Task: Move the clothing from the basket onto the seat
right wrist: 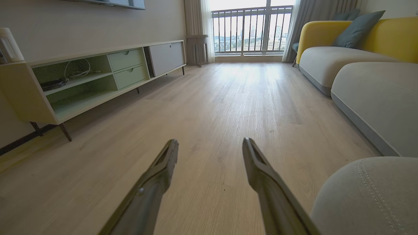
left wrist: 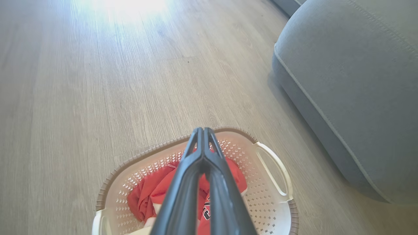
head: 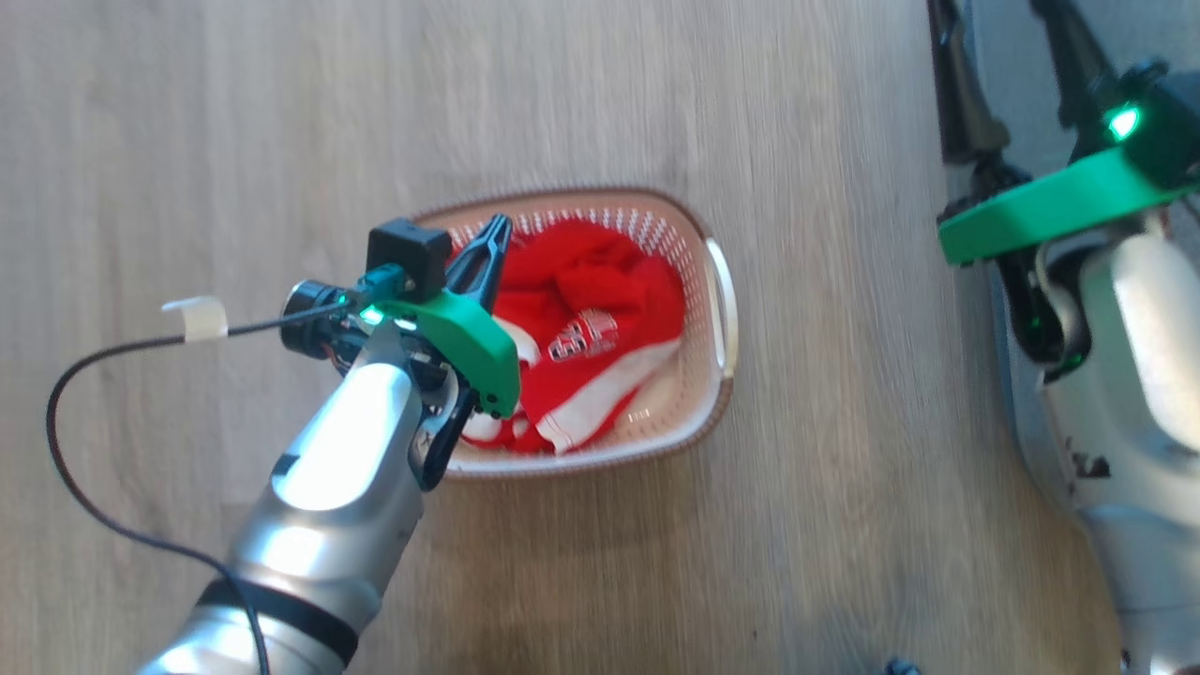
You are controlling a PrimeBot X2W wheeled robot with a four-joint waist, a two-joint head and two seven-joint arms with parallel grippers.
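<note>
From the head, the left fingers [head: 486, 258] are pressed together with nothing seen between them, poised over the left end of the basket [head: 714, 375], which stands on the wooden floor [head: 281, 112]. The silver left forearm reaches up from the lower left, its wrist bent so the fingers point across the basket. The clothing [head: 591, 281] (red with white trim and some lettering) lies bunched inside the basket, just right of the fingertips. The right fingers [head: 958, 94] stand apart at the upper right, well clear of the basket, with the pale right arm running down the right edge. From the left wrist, the closed fingers stretch over the clothing, their tips above the basket's far rim. Whether they touch the cloth cannot be told. The grey seat [left wrist: 352, 81] sits to the right, near the basket but apart from it. From the right wrist, the fingers are spread wide and empty above the floor, with the seat's rounded corner at the lower right.
</note>
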